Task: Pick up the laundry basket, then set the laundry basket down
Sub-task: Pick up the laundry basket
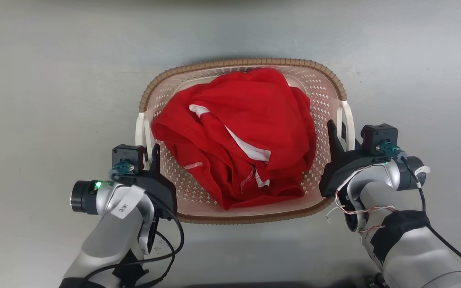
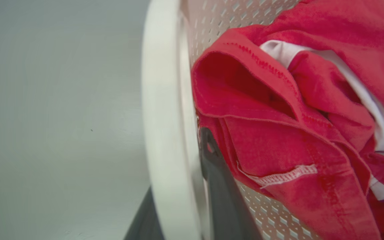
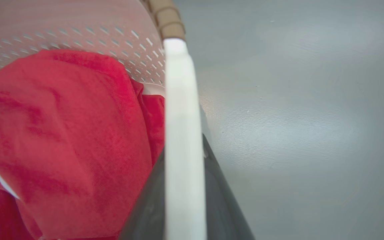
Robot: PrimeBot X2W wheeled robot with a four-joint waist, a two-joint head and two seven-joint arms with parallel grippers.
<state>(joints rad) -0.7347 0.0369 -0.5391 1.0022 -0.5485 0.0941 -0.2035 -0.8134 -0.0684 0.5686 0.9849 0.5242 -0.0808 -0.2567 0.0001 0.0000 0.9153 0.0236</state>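
Observation:
The laundry basket, pale pink and perforated with a brown woven-look rim, sits in the middle of the head view on a grey floor. A crumpled red garment with white trim lies in it. My left gripper is shut on the basket's white left handle. In the left wrist view that handle runs between the dark fingers. My right gripper is shut on the white right handle, which the right wrist view shows pinched between its fingers. I cannot tell whether the basket touches the floor.
Plain grey floor surrounds the basket on all sides. A faint shadow lies along the basket's near edge. My forearms and their cables fill the lower corners of the head view.

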